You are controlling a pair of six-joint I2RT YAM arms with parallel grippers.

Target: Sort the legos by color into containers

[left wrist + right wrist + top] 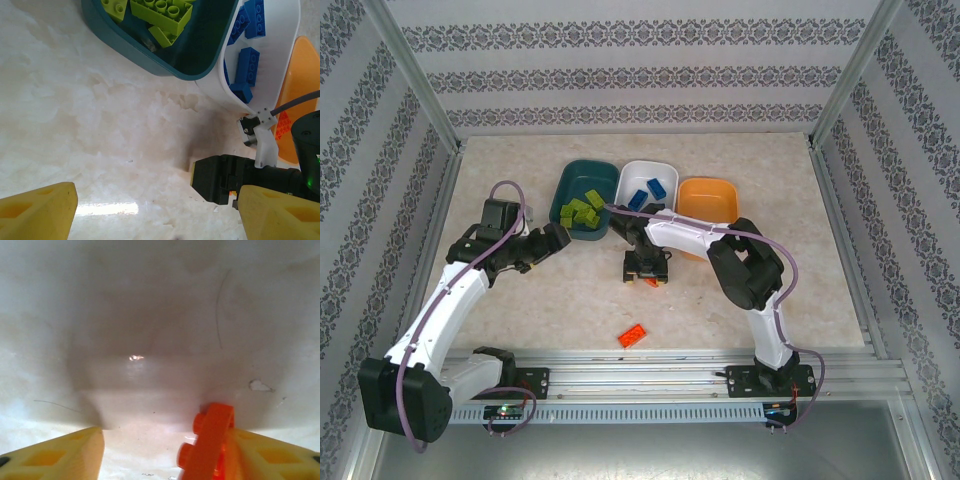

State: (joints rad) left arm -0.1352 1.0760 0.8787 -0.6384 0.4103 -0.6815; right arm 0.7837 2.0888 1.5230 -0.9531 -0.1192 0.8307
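1. An orange-red brick [207, 440] stood up on its edge on the surface [520, 310]. It rested against one finger of the right claw [165, 452], with its studs turned toward the gap.
2. That claw gaped wide around it. The other finger was well apart from the brick, so nothing was pinched.
3. From where I stood the brick looked light, hard and smooth-sided. A squeeze across its flat faces seemed the safest hold, since it might tip or skid if caught on the studs.
4. A second orange-red brick [633, 336] lay flat on the surface by itself, nearer the arm bases.
5. Farther back, three tubs sat side by side in a row. The teal tub [592, 170] held the lime green bricks [582, 212], and the white tub [645, 166] held the blue bricks [658, 186]. The orange tub [708, 181] sat at the right end, near the right claw.
6. The left claw [160, 215] hung just beside the teal tub's near corner, fingers spread wide and holding nothing.
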